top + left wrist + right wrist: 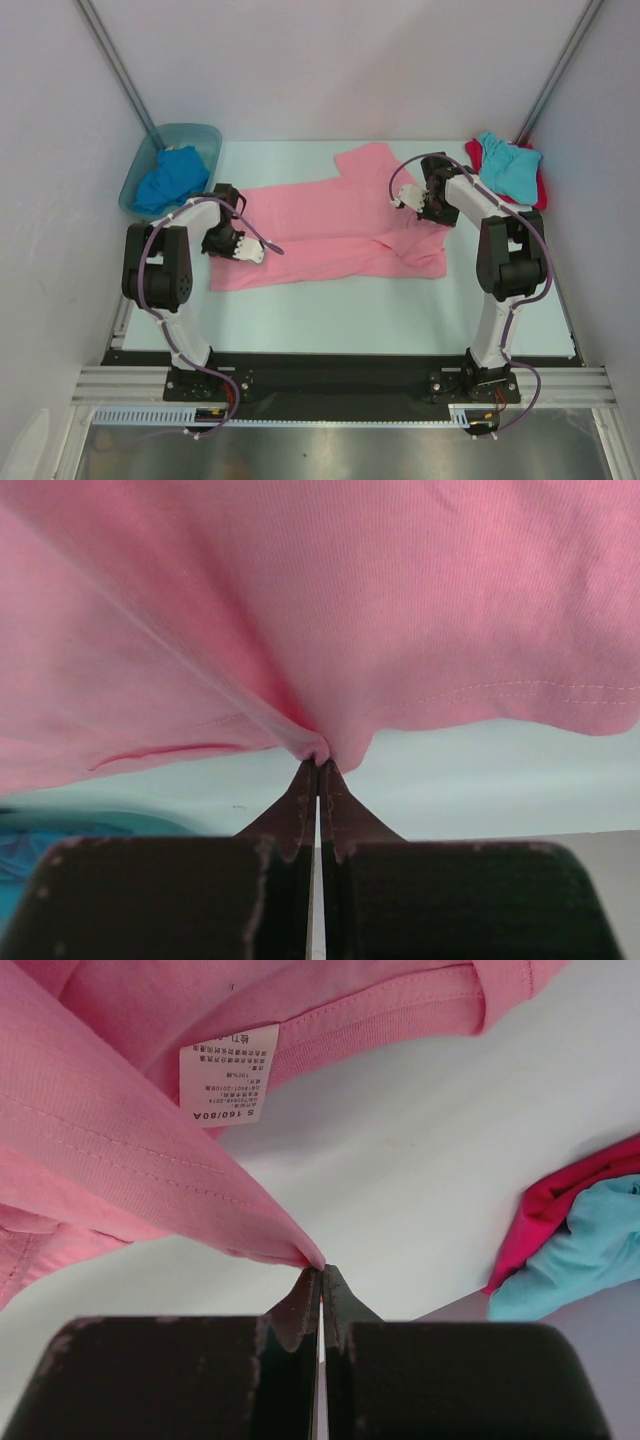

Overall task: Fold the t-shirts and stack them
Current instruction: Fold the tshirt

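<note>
I have the pink t-shirt (320, 235) spread out. Off its left end the royal blue t-shirt (168, 180) sits in the tub (190, 127). Off its right end the turquoise t-shirt (510, 165) lies on the red t-shirt (471, 152). The left gripper (319, 765) and right gripper (321, 1272) are each clamped tight on its edge, the right possibly on a sleeve.

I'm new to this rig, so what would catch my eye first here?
The pink t-shirt spread across the middle of the table, with the left claw pinching its left end and the right claw pinching a fold on its right. Then the royal blue t-shirt bunched in the tub at far left, and the turquoise t-shirt on the red t-shirt at far right.
</note>
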Tool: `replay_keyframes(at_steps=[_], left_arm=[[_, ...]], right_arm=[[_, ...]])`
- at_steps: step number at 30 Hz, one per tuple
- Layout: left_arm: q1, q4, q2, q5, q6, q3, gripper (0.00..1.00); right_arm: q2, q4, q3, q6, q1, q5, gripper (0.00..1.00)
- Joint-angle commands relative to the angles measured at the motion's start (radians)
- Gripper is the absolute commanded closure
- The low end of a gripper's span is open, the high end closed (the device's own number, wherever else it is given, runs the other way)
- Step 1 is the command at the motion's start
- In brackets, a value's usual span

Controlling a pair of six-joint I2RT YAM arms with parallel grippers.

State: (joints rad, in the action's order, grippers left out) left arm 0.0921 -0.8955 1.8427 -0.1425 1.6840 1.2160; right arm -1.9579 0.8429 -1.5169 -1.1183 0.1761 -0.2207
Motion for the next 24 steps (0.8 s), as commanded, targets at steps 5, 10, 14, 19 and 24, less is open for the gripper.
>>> replay_keyframes(at_steps=[5, 10, 14, 19, 24], left_arm=[[-0.005, 0.007, 0.016, -0.046, -0.013, 0.030, 1.00], [-0.005, 0.029, 0.029, -0.060, -0.021, 0.031, 0.92], [-0.005, 0.046, 0.036, -0.075, -0.033, 0.040, 0.69], [-0.005, 0.055, 0.055, -0.118, -0.058, 0.056, 0.54], [-0.006, 0.058, 0.055, -0.155, -0.066, 0.063, 0.54]], right_arm=[[-0.004, -0.002, -0.015, 0.002, -0.007, -0.031, 1.00], [-0.004, 0.001, -0.012, 0.008, -0.003, -0.028, 1.00], [-0.006, 0.004, -0.011, 0.015, 0.005, -0.026, 0.82], [-0.001, -0.005, -0.002, 0.026, 0.016, -0.019, 0.25], [0.011, -0.030, 0.001, 0.054, 0.019, -0.019, 0.13]])
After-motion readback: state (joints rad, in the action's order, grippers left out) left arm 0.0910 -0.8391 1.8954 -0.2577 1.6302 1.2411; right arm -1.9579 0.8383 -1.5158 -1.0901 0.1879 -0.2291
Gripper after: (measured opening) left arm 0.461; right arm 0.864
